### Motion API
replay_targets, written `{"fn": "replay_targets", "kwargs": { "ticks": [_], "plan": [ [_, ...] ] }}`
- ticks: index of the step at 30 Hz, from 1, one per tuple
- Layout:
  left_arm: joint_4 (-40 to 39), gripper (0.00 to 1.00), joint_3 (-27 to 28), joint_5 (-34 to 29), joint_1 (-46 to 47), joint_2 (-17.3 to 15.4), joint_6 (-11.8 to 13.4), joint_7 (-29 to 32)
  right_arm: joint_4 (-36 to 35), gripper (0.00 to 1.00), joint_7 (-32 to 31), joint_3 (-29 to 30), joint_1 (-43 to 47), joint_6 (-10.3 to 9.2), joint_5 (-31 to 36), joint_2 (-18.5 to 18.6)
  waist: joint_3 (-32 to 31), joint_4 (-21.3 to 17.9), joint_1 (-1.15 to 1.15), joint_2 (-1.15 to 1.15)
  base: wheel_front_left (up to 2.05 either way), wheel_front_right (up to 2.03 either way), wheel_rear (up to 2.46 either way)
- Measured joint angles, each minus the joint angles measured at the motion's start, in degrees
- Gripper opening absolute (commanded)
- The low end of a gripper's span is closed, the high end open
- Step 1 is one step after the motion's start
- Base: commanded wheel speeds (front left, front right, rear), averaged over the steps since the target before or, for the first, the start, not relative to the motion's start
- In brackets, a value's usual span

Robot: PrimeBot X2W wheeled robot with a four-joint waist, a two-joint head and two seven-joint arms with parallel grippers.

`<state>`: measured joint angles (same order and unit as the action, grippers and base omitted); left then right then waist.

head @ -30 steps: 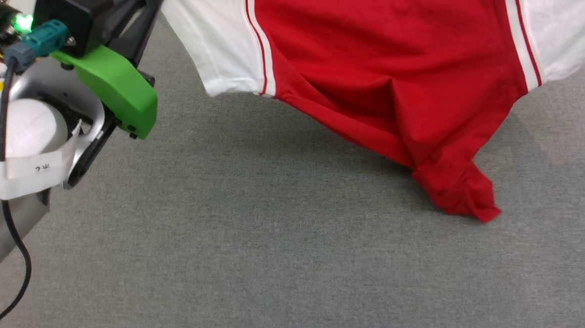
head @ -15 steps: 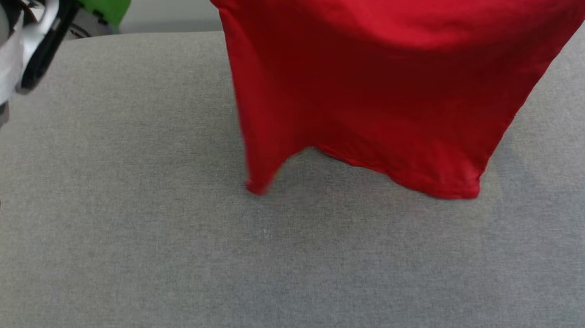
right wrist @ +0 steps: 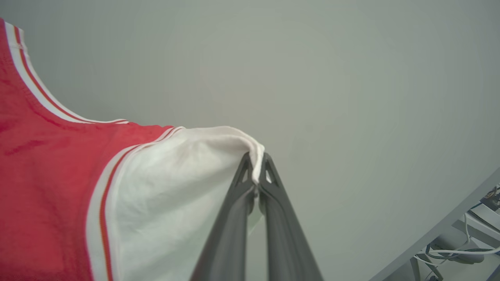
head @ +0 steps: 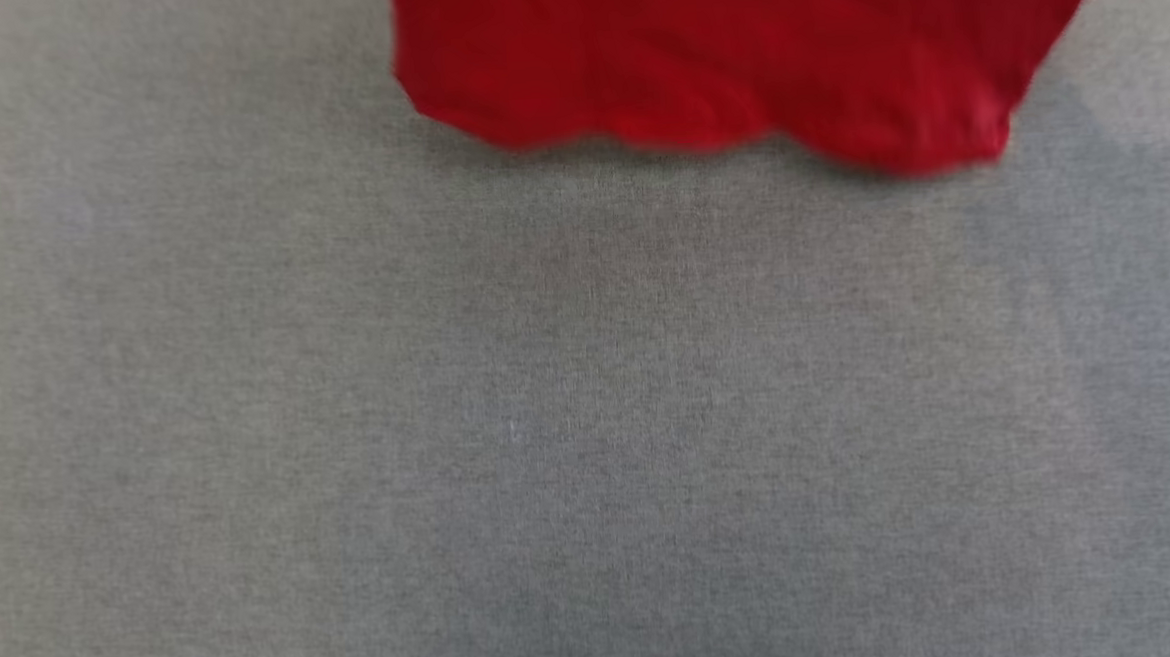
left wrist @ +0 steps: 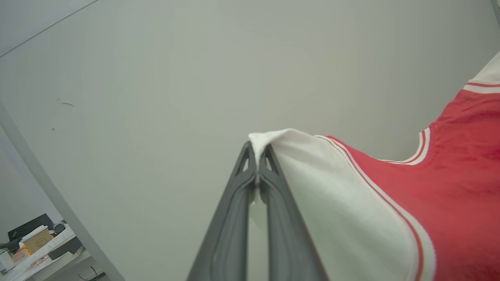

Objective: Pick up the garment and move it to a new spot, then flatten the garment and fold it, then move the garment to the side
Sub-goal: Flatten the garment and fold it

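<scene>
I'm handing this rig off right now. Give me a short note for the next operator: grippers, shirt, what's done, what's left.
Grippers: the left gripper has its fingers shut on one white sleeve of the garment; the right gripper has its fingers shut on the other white sleeve.
Garment: it hangs between them, red hem over the grey surface. The head view is blurred, so I cannot tell if the hem touches.
Done: pickup.
Left: lay it at the new spot, flatten, fold, move aside.

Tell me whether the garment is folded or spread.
Spread, hanging: the left gripper and right gripper each pinch a white sleeve, the garment stretched between them.
</scene>
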<state>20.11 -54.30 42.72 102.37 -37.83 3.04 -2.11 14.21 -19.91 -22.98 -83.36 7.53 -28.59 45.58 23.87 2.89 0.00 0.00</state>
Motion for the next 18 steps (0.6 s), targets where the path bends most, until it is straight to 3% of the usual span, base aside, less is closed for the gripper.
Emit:
{"fn": "replay_targets", "kwargs": {
  "ticks": [11, 18],
  "plan": [
    [13.93, 0.0, 2.32, -1.94, 11.4, 3.7, -3.15, -5.95, 14.69, 0.0, 7.32, -6.14, -21.03, 0.0, 3.11, -5.15, 10.06, -0.57, 0.01, 0.0, 0.0, 0.0, 0.0],
    [19.33, 0.0, 1.94, -2.05, 11.94, 5.21, -4.66, -8.61, 21.21, 0.0, 11.76, -10.62, -24.09, 0.0, 2.48, -7.22, 14.02, -0.54, 0.01, 0.0, 0.0, 0.0, 0.0]
  ]
}}
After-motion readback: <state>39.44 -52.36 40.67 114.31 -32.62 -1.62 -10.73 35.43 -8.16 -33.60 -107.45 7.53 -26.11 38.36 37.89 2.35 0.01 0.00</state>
